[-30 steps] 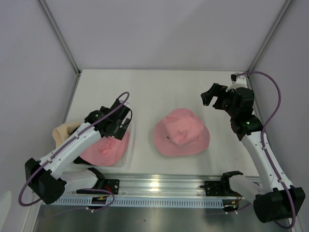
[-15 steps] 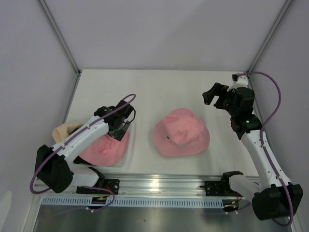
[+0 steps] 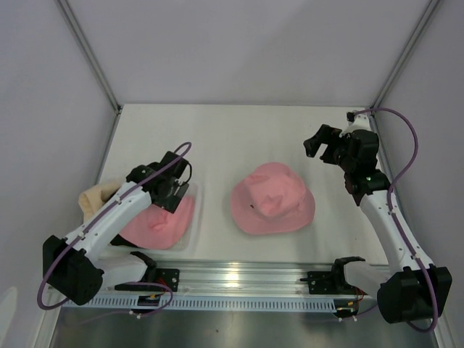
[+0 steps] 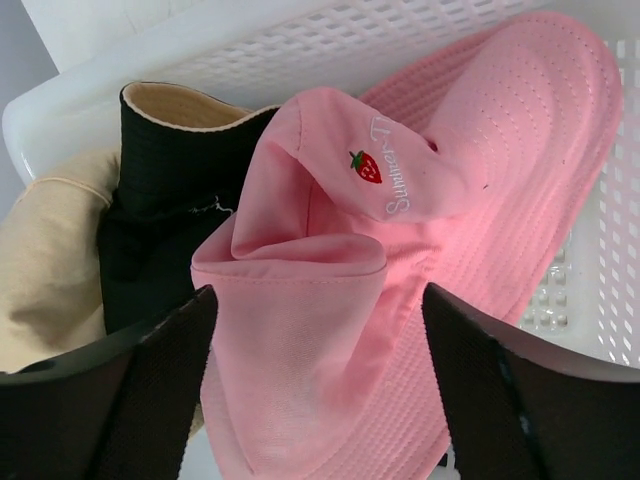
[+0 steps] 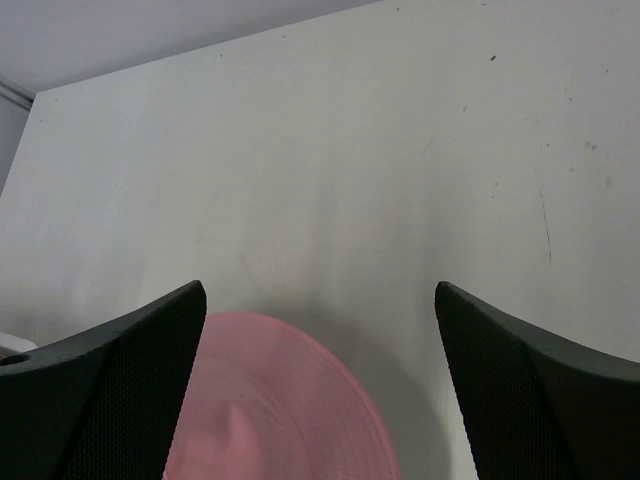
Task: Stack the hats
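Two pink hats from above: the table hat (image 3: 272, 197) lies flat, likely the stack's base, and the tray hat (image 3: 158, 221) sits beneath the left gripper (image 3: 176, 194). Left wrist: jaws wide astride that crumpled hat, poised to pinch, black hat (image 4: 160, 210) and beige hat (image 4: 45, 260) alongside. Right wrist: right gripper (image 5: 318, 292) wide, empty, clear of the table hat.
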### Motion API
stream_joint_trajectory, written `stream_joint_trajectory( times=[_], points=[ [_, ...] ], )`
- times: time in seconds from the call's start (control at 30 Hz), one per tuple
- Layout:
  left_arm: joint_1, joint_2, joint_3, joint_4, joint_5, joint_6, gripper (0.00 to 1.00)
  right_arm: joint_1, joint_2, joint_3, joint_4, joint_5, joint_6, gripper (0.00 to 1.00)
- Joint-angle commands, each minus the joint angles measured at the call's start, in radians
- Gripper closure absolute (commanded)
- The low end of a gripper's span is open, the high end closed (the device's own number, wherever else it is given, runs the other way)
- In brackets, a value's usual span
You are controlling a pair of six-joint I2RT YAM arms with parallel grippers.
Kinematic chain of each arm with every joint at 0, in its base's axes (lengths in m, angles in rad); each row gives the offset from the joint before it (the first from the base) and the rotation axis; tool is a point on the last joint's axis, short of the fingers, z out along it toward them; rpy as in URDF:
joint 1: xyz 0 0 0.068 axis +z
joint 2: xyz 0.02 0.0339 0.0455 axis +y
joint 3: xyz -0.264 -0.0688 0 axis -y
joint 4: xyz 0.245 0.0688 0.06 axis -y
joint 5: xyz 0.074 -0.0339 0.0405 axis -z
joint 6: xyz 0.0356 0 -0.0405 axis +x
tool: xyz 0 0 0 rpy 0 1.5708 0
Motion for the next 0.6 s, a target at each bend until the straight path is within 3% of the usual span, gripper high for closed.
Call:
stream_joint_trajectory(
  times=[0.0,0.17,0.33,0.43,0.47,0.57],
  points=[
    [0.004,-0.017,-0.013,0.029,0.032,0.041,0.17,-0.007,0.007,0.006,0.046,-0.004,0.010,0.01],
    [0.004,0.046,-0.026,0.029,0.023,0.038,0.26,-0.007,0.007,0.003,0.043,0.001,0.008,0.01],
    [0.009,0.047,-0.030,0.031,0.023,0.042,0.22,-0.012,0.011,0.001,0.041,0.007,0.008,0.01],
    [0.018,0.012,-0.078,0.050,-0.017,0.091,0.27,-0.012,0.017,-0.001,0.043,0.007,0.011,0.01],
    [0.018,-0.022,-0.160,0.061,-0.040,0.095,0.24,-0.013,0.022,-0.001,0.041,0.006,0.011,0.01],
    [-0.005,-0.139,-0.220,0.077,-0.011,0.107,0.24,-0.015,0.027,-0.001,0.044,0.006,0.015,0.01]
  ],
)
